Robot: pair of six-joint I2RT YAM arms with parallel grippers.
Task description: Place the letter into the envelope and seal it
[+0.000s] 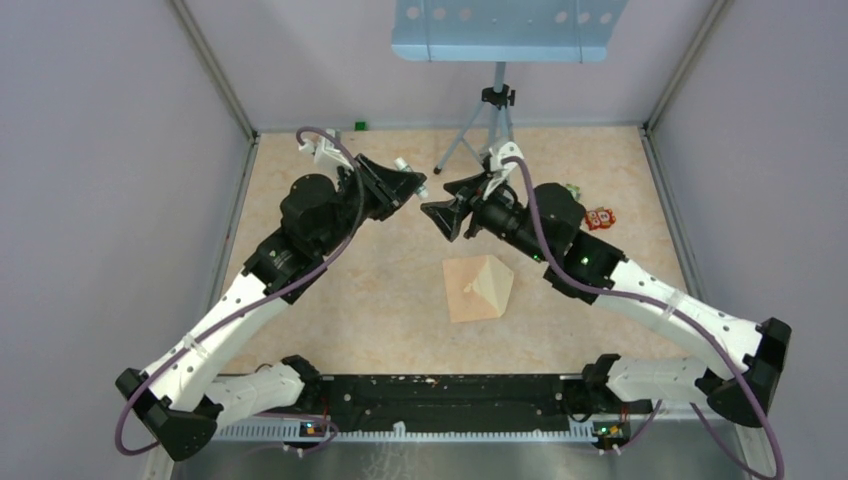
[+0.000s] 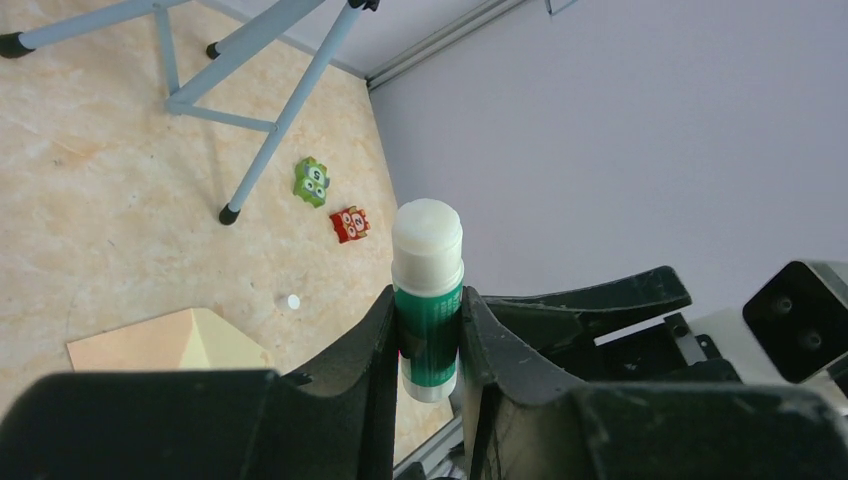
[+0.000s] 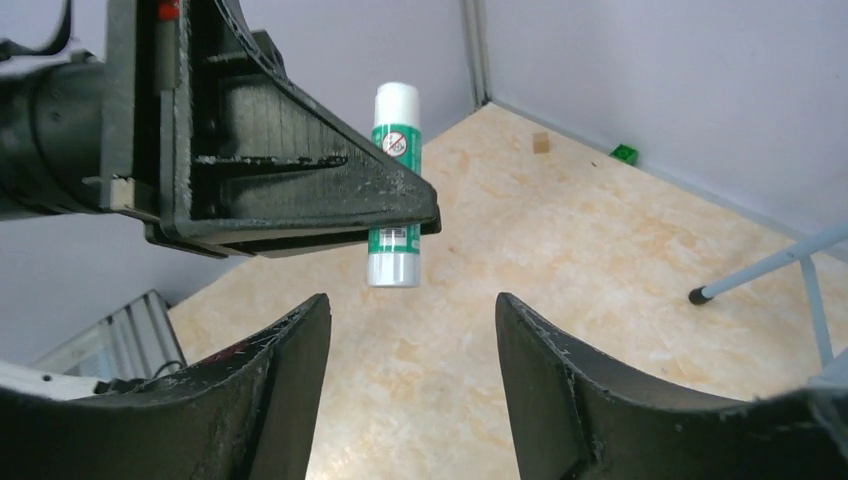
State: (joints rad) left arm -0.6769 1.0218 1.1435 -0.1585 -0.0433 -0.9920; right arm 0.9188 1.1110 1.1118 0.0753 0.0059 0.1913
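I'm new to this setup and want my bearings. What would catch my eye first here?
A green-and-white glue stick clamped in the left end effector, up above the table. The right end effector faces it, open, just short of the stick. Below them the pinkish-tan envelope lies on the table, between the two arms.

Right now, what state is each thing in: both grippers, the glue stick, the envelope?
left gripper: shut on the glue stick.
right gripper: open, empty, facing the glue stick.
glue stick: held off the table, white cap seemingly on.
envelope: lying on the table, touched by neither gripper, triangular flap seemingly lifted, not sealed.
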